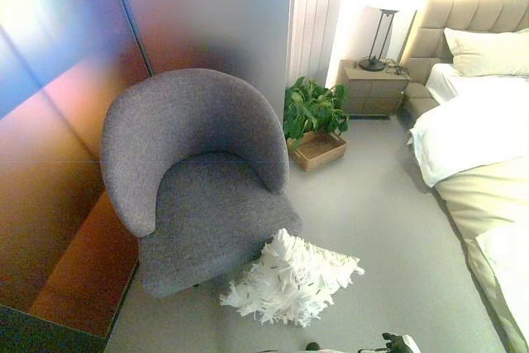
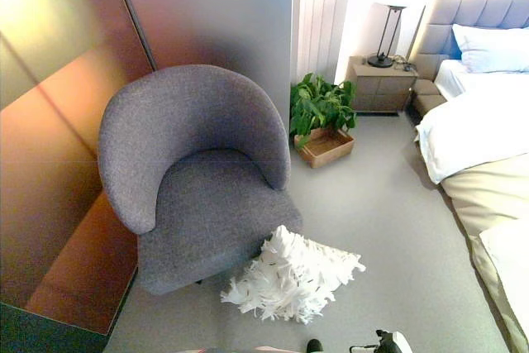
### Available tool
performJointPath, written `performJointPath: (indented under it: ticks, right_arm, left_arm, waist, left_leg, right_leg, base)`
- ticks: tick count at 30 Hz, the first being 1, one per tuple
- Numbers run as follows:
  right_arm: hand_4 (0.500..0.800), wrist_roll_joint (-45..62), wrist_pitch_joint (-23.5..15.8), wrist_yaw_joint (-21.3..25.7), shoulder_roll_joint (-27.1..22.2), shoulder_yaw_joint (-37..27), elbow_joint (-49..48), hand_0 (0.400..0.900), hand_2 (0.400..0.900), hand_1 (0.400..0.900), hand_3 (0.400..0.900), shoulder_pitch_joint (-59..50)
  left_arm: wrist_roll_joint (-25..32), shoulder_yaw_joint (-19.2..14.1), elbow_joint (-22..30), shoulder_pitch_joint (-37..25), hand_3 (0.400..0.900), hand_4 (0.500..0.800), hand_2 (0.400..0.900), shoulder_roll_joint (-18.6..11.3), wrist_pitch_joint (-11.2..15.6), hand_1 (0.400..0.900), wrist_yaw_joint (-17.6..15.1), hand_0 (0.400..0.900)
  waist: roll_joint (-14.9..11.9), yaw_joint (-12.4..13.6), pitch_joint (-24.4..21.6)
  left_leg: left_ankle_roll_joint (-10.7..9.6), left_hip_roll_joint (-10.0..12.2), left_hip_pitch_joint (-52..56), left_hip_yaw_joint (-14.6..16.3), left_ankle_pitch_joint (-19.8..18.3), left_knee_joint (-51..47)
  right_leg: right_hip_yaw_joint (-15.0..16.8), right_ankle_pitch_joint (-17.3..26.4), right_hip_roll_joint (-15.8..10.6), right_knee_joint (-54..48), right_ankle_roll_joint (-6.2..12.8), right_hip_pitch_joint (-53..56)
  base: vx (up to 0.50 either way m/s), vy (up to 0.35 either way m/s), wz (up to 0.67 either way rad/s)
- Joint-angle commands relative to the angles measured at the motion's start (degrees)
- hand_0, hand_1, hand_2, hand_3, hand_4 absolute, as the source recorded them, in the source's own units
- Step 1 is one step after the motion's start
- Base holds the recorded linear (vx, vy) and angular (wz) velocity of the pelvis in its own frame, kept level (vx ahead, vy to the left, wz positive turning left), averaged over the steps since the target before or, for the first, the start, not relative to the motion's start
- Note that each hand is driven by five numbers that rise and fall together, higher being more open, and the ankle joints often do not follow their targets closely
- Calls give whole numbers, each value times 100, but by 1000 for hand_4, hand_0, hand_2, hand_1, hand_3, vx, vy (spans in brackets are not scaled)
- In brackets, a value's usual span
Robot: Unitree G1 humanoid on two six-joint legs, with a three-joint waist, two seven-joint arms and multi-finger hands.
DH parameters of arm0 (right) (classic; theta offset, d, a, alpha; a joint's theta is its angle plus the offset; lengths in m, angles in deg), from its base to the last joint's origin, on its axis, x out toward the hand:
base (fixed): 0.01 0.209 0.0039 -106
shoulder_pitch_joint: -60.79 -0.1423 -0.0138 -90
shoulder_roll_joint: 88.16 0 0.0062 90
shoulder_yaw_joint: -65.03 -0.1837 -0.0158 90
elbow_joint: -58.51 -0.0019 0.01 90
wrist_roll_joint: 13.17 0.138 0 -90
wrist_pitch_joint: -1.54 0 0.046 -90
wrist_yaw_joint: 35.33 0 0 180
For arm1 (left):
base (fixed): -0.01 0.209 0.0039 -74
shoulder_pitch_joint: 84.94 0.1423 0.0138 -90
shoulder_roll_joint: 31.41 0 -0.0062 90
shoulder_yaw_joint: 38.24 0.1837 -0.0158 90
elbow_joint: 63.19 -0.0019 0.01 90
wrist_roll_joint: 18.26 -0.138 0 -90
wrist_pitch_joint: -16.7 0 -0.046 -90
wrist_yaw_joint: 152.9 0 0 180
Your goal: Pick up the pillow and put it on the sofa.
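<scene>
Pillow (image 1: 291,281), white and shaggy with feather-like fringes, lies on the grey floor (image 1: 380,229), leaning against the front base of the grey tub armchair (image 1: 194,179) which serves here as the sofa. The seat is free and lies just above and to the left of the pillow. Neither robot hand shows clearly in the two views; only a small dark part appears at the bottom edge, so their state cannot be told. The step in hand seems to be the approach. For a good pick, the right hand probably needs to close on the body of the pillow at its right corner, because the loose fringes alone may slip. A potted plant (image 1: 312,109) in a wooden tray, a nightstand (image 1: 374,88) and a bed (image 1: 475,134) stand well apart, behind.
</scene>
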Motion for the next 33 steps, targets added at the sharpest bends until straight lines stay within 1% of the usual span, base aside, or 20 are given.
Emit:
performJointPath:
  ticks: [1, 4, 7, 10, 13, 19, 24, 30, 33]
  right_arm:
    - [800, -262, -293, 480, -183, 157, -44, 900, 900, 900, 900, -572]
    - [800, -447, -314, 579, -241, 178, -103, 900, 900, 900, 900, -622]
    - [800, -635, -332, 643, -373, 209, -226, 900, 900, 900, 900, -679]
    - [800, -651, -330, 567, -533, 284, -343, 900, 900, 900, 900, -816]
    - [800, -649, -307, 632, -673, 408, -472, 900, 900, 900, 900, -1050]
    - [800, -733, -371, 775, -945, 626, -620, 900, 900, 900, 900, -1652]
    - [800, -688, -368, 841, -1225, 787, -730, 900, 900, 900, 900, -2209]
    - [800, -631, -240, 660, -1560, 942, -840, 900, 900, 900, 900, -2987]
    - [800, -523, -262, 531, -1792, 994, -862, 900, 900, 900, 900, -3383]
  left_arm:
    - [15, 130, -181, -208, 900, 800, 900, 235, -1, 900, 241, 900]
    - [21, 117, -150, -226, 900, 800, 900, 193, -80, 900, 450, 900]
    - [82, 163, -59, -232, 900, 800, 900, 109, -131, 900, 387, 900]
    - [83, 213, -21, -274, 900, 800, 900, -1, -227, 900, 431, 900]
    - [110, 316, 18, -339, 900, 800, 900, -51, -331, 900, 421, 900]
    - [318, 404, 68, -620, 900, 800, 900, -109, -369, 900, 338, 900]
    - [489, 508, 100, -926, 900, 800, 900, -171, -468, 900, 197, 900]
    - [802, 576, 131, -1299, 900, 800, 900, -187, -551, 900, 39, 900]
    - [919, 599, 119, -1444, 900, 800, 900, -201, -550, 900, -30, 900]
  waist:
    - [-176, -15, 363]
    - [-178, 2, 388]
    - [-167, 37, 436]
    - [-144, 73, 507]
    - [-87, 129, 617]
    - [26, 212, 989]
    - [82, 311, 1331]
    - [173, 383, 1740]
    - [222, 439, 1931]
  left_leg:
    - [389, -341, 27, -306, -363, 21]
    - [389, -345, 9, -319, -356, 21]
    - [391, -352, -23, -338, -345, 21]
    - [384, -352, -114, -353, -303, 21]
    - [367, -344, -298, -399, -237, 21]
    - [332, -328, -880, -510, -68, 21]
    - [316, -340, -1322, -645, 72, 21]
    - [271, -349, -1801, -753, 253, 21]
    - [254, -371, -2002, -814, 326, 21]
  right_leg:
    - [-307, -436, 118, 19, 178, 505]
    - [-313, -425, 112, 21, 187, 491]
    - [-351, -423, 101, 19, 197, 477]
    - [-386, -405, 83, 25, 196, 389]
    - [-429, -368, 60, 25, 190, 220]
    - [-535, -310, 47, 63, 141, -299]
    - [-625, -327, 83, 207, 76, -709]
    - [-747, -396, 120, 500, -10, -1217]
    - [-839, -473, 126, 707, -32, -1461]
  base:
    - [0, 0, 0]
    - [25, -41, 2]
    - [33, -64, 4]
    - [18, -74, 8]
    - [-23, -64, 11]
    - [-111, -62, 14]
    - [-85, -87, 14]
    - [-81, -51, 11]
    - [-74, -35, 11]
